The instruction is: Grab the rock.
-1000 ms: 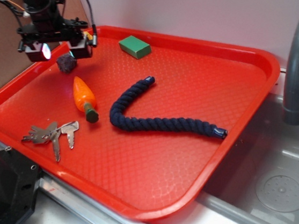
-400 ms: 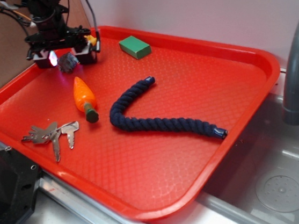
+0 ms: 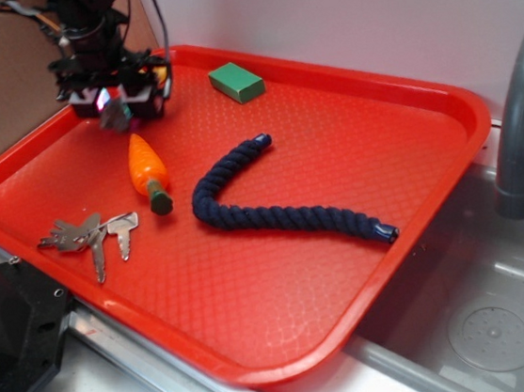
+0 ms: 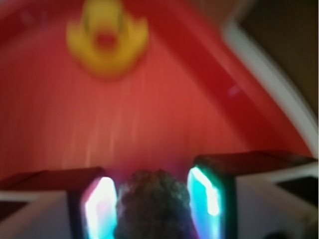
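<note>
The rock (image 3: pixel 117 117) is a small, lumpy, dark stone lying on the red tray (image 3: pixel 350 139) near its far left corner. My gripper (image 3: pixel 124 102) has come down over it and is open. In the blurred wrist view the rock (image 4: pixel 152 206) fills most of the space between my two lit fingers (image 4: pixel 101 206), with only thin gaps on either side. I cannot make out any contact between pads and stone. The gripper (image 4: pixel 151 199) points nearly straight down at the tray.
A yellow toy duck (image 4: pixel 106 37) sits just beyond the rock by the tray rim. An orange carrot (image 3: pixel 145 169), keys (image 3: pixel 91 234), a dark blue rope (image 3: pixel 272 204) and a green block (image 3: pixel 236 82) lie on the tray. A sink (image 3: pixel 485 322) and faucet (image 3: pixel 518 119) are at right.
The gripper has dropped from above the rock down around it, shifting slightly right. Its fingers look closer together than a second ago. The rock has stayed put.
</note>
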